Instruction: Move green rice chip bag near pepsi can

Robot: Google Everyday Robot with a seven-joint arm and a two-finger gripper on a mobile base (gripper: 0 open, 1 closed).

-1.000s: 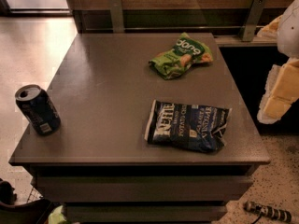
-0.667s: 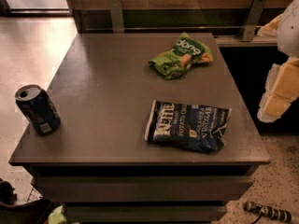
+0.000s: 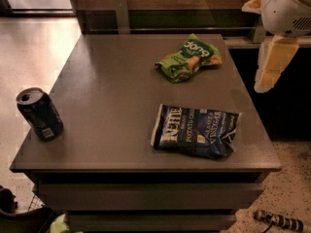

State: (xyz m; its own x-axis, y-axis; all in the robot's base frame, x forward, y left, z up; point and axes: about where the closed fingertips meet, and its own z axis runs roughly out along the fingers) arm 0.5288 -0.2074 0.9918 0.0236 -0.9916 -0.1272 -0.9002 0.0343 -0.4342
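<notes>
Shifting since earlier: only the tool (image 3: 272,62), now farther back and further in at the right edge; its grip state cannot be told. Green rice chip bag (image 3: 189,57) is lying crumpled far-right on the worktop (image 3: 112,130), well apart from the pepsi can (image 3: 39,113) at near-left. Judged light, soft, slippery foil; pinching a crimped end is looking safest

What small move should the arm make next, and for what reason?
Probably swing the gripper left and down toward the green rice chip bag. The gripper hangs beyond the table's right edge, apart from the bag, which lies far from the pepsi can at the near left edge.
</notes>
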